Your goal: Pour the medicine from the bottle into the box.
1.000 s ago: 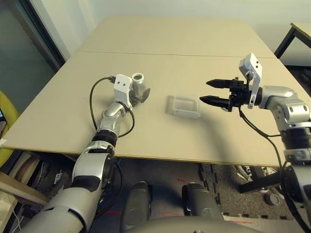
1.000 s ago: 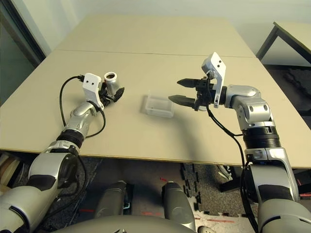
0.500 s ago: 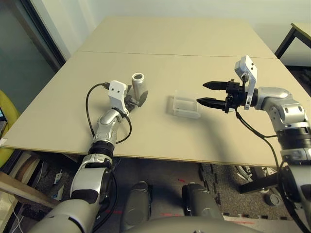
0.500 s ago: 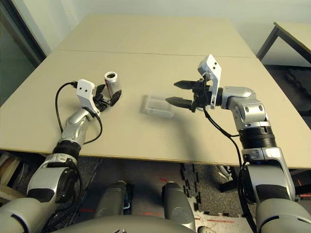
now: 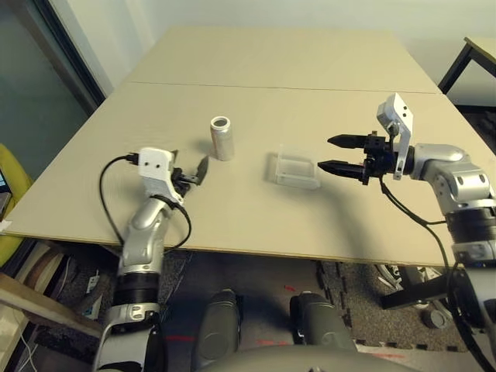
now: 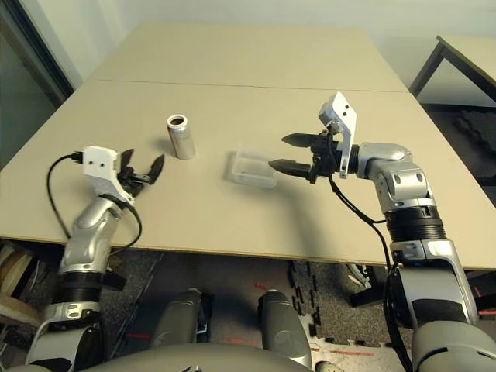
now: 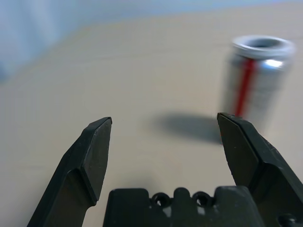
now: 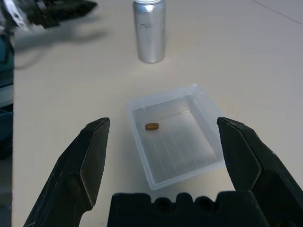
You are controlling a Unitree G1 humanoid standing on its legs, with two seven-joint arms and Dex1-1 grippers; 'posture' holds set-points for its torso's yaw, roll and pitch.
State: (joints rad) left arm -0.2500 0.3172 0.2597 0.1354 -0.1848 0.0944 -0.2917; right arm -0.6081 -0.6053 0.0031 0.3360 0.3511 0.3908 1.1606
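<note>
Pale tabletop (image 5: 310,62) stretched wide and bare toward its far edge. The bottle (image 5: 222,138) stood upright, uncapped, left of the clear box (image 5: 295,170), which held one small orange pill (image 8: 152,126). Near the front-left edge the left gripper (image 5: 191,172) hung spread and empty; the right gripper (image 5: 332,153), also spread, hovered just right of the box.

Left silver forearm rises from the near-left edge of the pale tabletop (image 5: 310,70), its white wrist housing uppermost; the left gripper (image 5: 191,173) points roughly level with its two black fingers spread wide, holding nothing. Right silver arm reaches in from the right, bent at the elbow; the right gripper (image 5: 335,153) points leftward, slightly downward, fingers likewise wide apart and empty.
</note>
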